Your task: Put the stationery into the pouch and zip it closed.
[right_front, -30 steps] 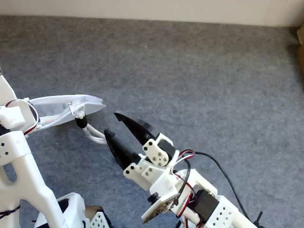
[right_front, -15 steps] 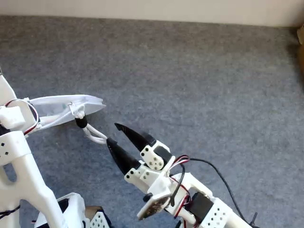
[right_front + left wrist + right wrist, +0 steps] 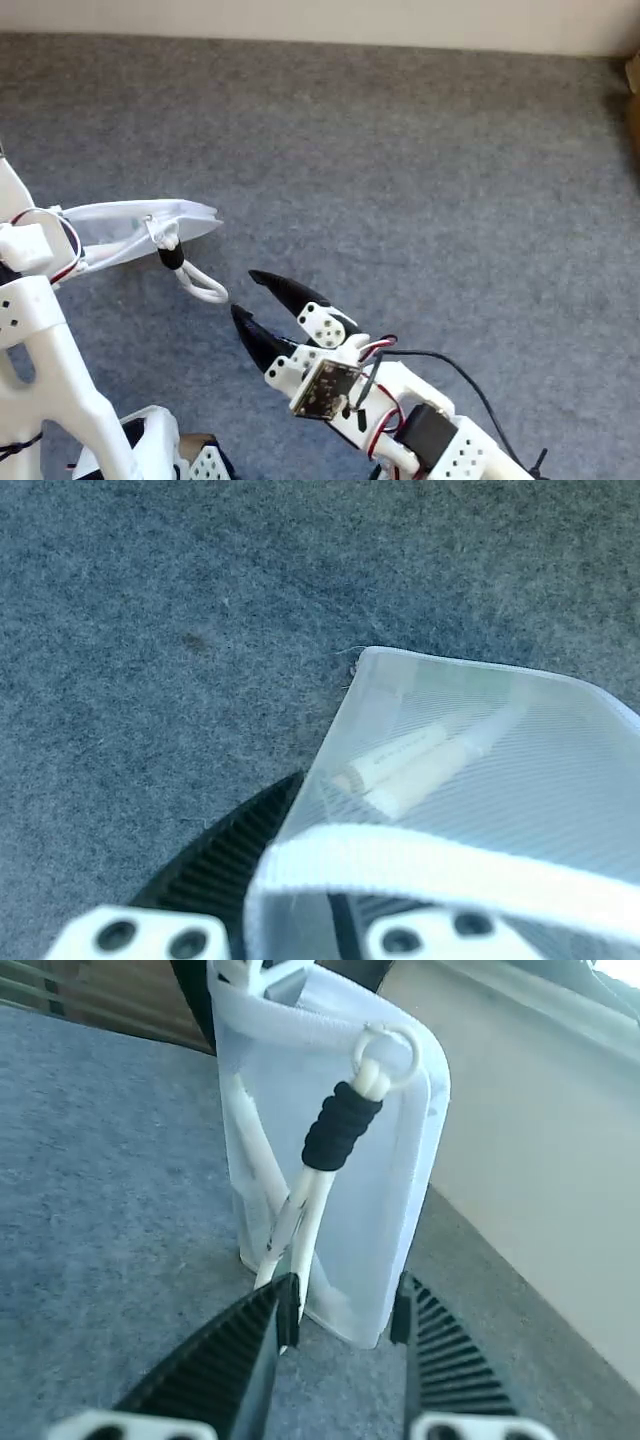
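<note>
Nearest to the high camera are two arms of white plastic with red and black wires. The right arm (image 3: 400,420) is at the lower middle and the left arm (image 3: 40,350) is at the lower left edge. Each arm carries one tool, so there are two tools in all.

The right tool (image 3: 242,291) has two black, pointed fingers (image 3: 230,1360) with ribbed inner faces. They stand moderately apart and grasp nothing. Just beyond their tips lies one cord (image 3: 205,288), white and smooth, bent into a loop on the desk (image 3: 450,150). In the high view a small gap separates the loop from the nearer fingertip (in the right wrist view the end of the cord meets one tip, and I cannot tell if they touch). Farther along, the cord passes through one short black wrap (image 3: 172,258). It hangs from one small white ring (image 3: 385,1050) at the edge of the pouch (image 3: 130,225).

There is only one pouch. It is flat, made of translucent white mesh, with a white woven band along one edge. The left tool (image 3: 262,860) is clenched on it at the end away from the cord and holds it close over the desk. Inside the pouch are two pieces of stationery (image 3: 400,755), pale and stick-shaped, lying side by side.

The desk has a grey, fuzzy, felt-like cover that reaches back to a pale strip at the far edge.
</note>
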Tool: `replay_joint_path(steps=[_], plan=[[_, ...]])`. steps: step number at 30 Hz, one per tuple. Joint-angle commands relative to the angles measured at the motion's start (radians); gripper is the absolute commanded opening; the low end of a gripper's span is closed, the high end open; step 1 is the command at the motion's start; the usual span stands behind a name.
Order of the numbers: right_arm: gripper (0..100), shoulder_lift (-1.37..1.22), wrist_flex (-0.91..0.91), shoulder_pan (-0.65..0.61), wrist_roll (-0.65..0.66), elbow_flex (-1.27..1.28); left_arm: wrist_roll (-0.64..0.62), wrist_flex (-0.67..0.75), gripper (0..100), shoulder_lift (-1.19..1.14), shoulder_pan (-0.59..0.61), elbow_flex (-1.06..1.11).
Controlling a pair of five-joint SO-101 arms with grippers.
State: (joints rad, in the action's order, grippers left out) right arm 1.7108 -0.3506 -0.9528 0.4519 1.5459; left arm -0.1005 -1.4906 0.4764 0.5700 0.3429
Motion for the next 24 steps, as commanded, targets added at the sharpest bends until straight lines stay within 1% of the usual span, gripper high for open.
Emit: replay_joint_path(steps=[1, 5, 10, 14, 16, 19, 24], plan=[[14.8, -0.010, -0.045, 0.007, -0.026, -0.099, -0.012, 0.023, 1, -0.041, -0.013, 0.048], [14.8, -0.166, -0.071, 0.007, -0.028, -0.117, -0.012, 0.023, 1, -0.041, -0.013, 0.048], [14.8, -0.440, -0.159, 0.007, -0.032, -0.265, -0.012, 0.023, 1, -0.042, -0.013, 0.048], [14.8, -0.634, -0.226, 0.007, -0.133, -0.380, -0.012, 0.028, 1, -0.042, -0.013, 0.050], [14.8, -0.719, -0.262, 0.007, -0.160, -0.432, -0.012, 0.046, 1, -0.041, -0.013, 0.067], [14.9, -0.825, -0.303, 0.007, -0.161, -0.496, -0.009, 0.087, 1, -0.035, -0.015, 0.101], [14.9, -0.952, -0.332, 0.007, -0.161, -0.553, -0.009, 0.091, 1, -0.035, -0.015, 0.104]])
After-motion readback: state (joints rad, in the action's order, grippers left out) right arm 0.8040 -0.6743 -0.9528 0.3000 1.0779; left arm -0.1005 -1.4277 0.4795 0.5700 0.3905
